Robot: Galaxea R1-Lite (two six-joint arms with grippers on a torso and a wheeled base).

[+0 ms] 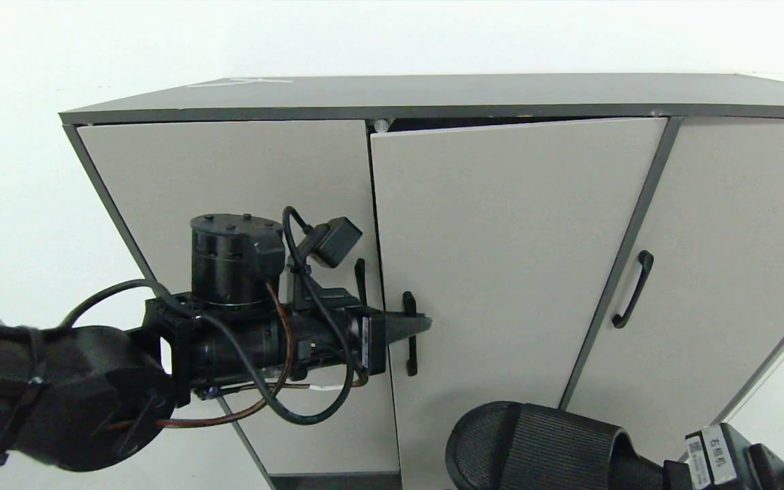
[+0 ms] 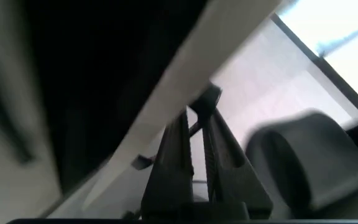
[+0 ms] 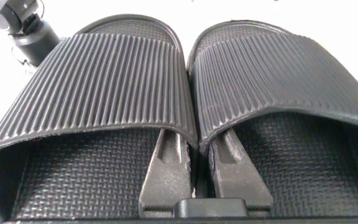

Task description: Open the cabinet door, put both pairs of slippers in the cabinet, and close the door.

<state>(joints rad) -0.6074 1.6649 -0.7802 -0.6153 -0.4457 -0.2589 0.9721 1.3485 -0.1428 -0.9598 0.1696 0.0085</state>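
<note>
Cabinet (image 1: 501, 92), right end effector (image 3: 197, 138) apparently pinching slippers (image 3: 123, 81)

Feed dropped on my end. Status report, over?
Left gripper shut on middle door handle; door ajar. Right gripper shut on black slipper pair, low before that door. Slippers may crowd door's swing.
</note>
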